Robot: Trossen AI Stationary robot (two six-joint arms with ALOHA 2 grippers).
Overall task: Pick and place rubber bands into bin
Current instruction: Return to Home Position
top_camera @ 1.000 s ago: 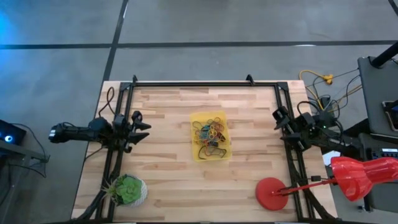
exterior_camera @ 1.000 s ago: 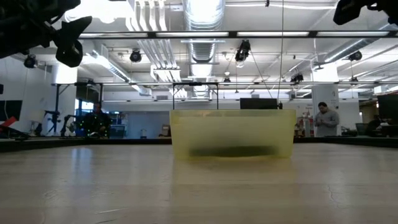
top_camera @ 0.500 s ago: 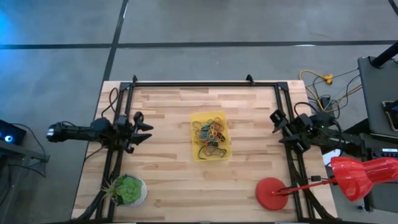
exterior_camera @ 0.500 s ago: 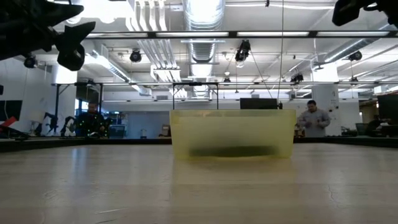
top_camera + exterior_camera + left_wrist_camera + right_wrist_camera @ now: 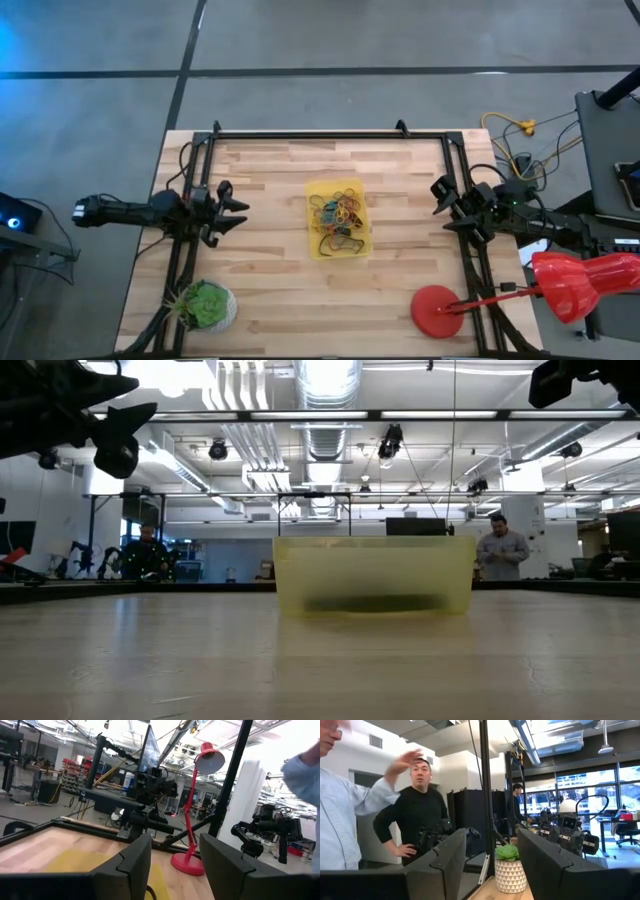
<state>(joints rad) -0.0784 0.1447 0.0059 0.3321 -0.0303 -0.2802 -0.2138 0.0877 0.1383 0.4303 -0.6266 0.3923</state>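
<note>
change: over the last 1 second the left gripper has edged a little inward from the table's left side and the right gripper a little inward from its right side; the bin and its load have not shifted.
meaning: no loose band shows on the table, so i judge the picking done and the arms settling to rest.
left gripper state: its fingers stand partly open with nothing between them.
right gripper state: its fingers are likewise partly open and empty.
rubber bands: a mixed heap inside the bin at table centre, well apart from both grippers.
edges: black frame rails run down both sides and across 1 end; each gripper hangs just over its own side rail.
open room: bare wood lies between the bin and each gripper; the plant ball sits in a left-side corner and the red disc in a right-side corner, clear of both arms.
</note>
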